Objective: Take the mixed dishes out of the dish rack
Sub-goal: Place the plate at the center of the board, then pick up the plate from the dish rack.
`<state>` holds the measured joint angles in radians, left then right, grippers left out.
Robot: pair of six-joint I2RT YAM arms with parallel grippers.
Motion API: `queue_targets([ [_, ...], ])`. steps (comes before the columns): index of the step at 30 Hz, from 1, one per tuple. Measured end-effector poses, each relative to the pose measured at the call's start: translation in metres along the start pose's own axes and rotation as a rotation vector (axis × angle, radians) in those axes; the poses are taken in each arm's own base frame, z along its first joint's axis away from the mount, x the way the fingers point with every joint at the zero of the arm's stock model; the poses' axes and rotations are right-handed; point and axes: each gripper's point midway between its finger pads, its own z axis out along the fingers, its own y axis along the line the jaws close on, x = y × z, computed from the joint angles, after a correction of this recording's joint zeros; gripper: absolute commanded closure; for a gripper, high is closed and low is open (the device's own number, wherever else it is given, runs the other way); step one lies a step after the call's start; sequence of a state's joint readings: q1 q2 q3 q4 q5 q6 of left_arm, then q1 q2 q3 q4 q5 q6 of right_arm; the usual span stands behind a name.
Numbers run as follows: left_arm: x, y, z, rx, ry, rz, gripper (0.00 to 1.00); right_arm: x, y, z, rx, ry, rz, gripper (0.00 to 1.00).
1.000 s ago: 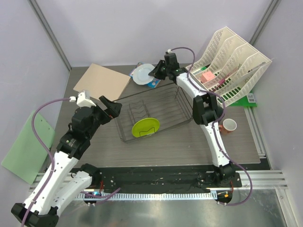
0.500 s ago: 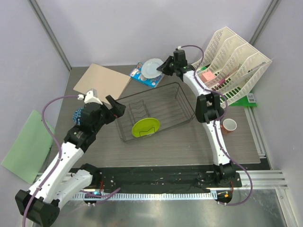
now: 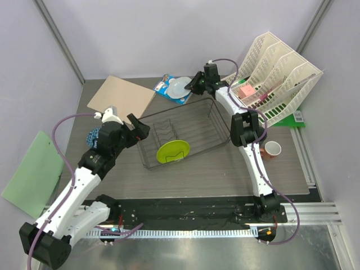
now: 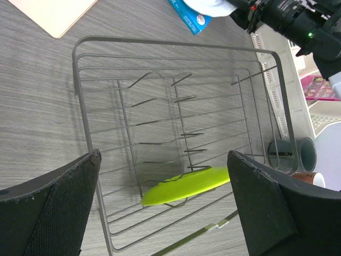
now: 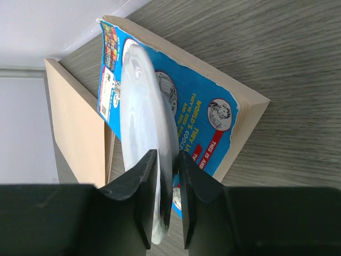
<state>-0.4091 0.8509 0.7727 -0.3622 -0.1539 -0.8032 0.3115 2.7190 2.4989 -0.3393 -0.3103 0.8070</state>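
The dark wire dish rack [image 3: 194, 121] sits mid-table and holds the lime-green plate [image 3: 172, 151], which leans on the prongs near the front; the plate also shows in the left wrist view [image 4: 186, 184]. My left gripper [image 3: 138, 126] is open and empty just left of the rack, its jaws [image 4: 164, 160] wide apart above the rack [image 4: 85, 106]. My right gripper [image 3: 195, 85] is opening around the white plate [image 3: 179, 87] behind the rack, letting go of its rim [image 5: 169, 160], with the plate [image 5: 141, 106] tilted over the blue book [image 5: 213, 122]. The blue speckled bowl [image 3: 93, 136] lies behind my left arm. The salmon-pink cup [image 3: 272, 149] stands right of the rack, beside the grey mug [image 4: 301, 154].
The blue book lies at the back beside a tan board [image 3: 121, 97]. A white slotted organiser [image 3: 275, 79] stands at the back right. A green folder [image 3: 31, 174] lies off the left edge.
My right gripper carried the white plate right and back, then lowered it toward the blue book. My left arm moved down, bringing its open gripper closer to the rack.
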Motion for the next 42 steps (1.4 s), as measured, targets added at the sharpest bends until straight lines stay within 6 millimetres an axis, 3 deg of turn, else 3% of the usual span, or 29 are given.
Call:
queue_targets([
  [9,0.004,0.003,0.003,-0.008,0.009,0.002,0.0,-0.002,-0.001,-0.001,0.005,-0.008,-0.027,0.6],
  [21,0.014,0.006,0.013,-0.025,0.051,0.0,0.0,-0.001,-0.034,-0.004,0.151,-0.017,-0.098,0.56],
  [28,0.018,0.008,0.015,-0.029,0.066,0.001,0.0,-0.009,-0.04,-0.008,0.195,-0.047,-0.14,0.55],
  [39,0.019,0.009,0.015,-0.03,0.068,0.002,0.0,-0.021,-0.03,-0.032,0.221,-0.067,-0.175,0.54],
  [42,0.02,0.008,0.015,-0.029,0.07,0.002,0.0,-0.026,-0.022,-0.039,0.213,-0.077,-0.178,0.62],
])
